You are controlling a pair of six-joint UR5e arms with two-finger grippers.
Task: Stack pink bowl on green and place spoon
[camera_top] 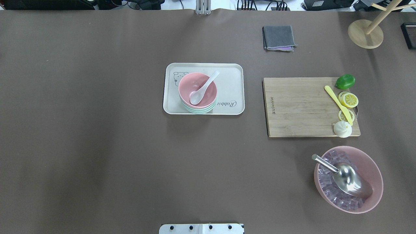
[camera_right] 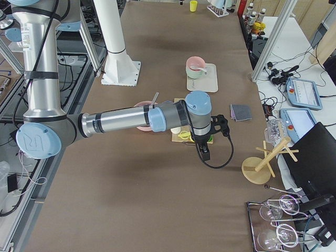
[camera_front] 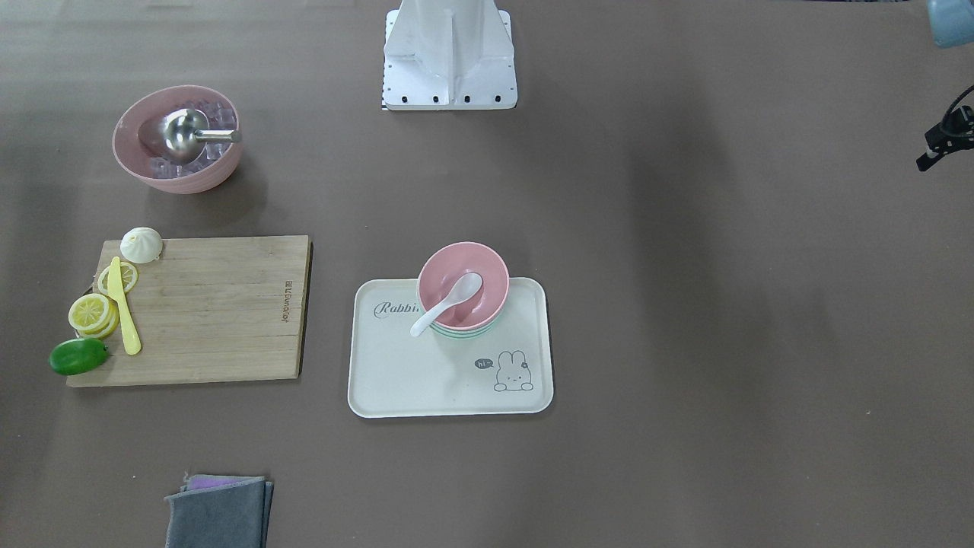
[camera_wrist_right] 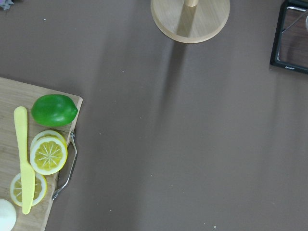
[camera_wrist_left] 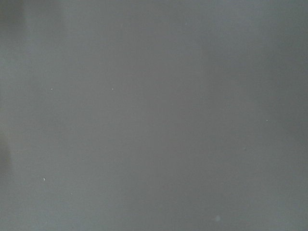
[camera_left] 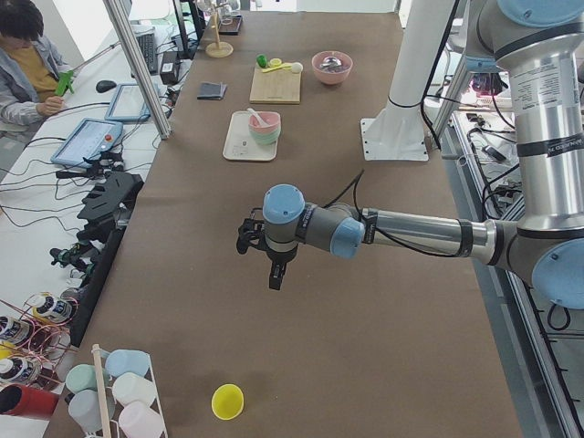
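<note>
The pink bowl [camera_front: 487,274] sits nested on the green bowl [camera_front: 468,333] at the robot-side edge of the cream rabbit tray [camera_front: 426,380]. The white spoon [camera_front: 449,303] lies in the pink bowl with its handle over the rim. The overhead view shows the same stack [camera_top: 188,85] and spoon [camera_top: 203,89]. My left gripper [camera_left: 274,274] hangs over bare table far from the tray, seen only from the side; I cannot tell its state. My right gripper [camera_right: 205,152] hangs beyond the cutting board's end, also seen only from the side.
A wooden cutting board [camera_top: 302,107] holds lemon slices [camera_top: 348,99], a yellow knife [camera_top: 338,104], a lime [camera_top: 345,81] and a white bun [camera_top: 342,129]. A large pink bowl [camera_top: 370,169] holds ice cubes and a metal scoop [camera_top: 344,177]. There is also a grey cloth [camera_top: 279,37] and a wooden stand [camera_top: 365,33].
</note>
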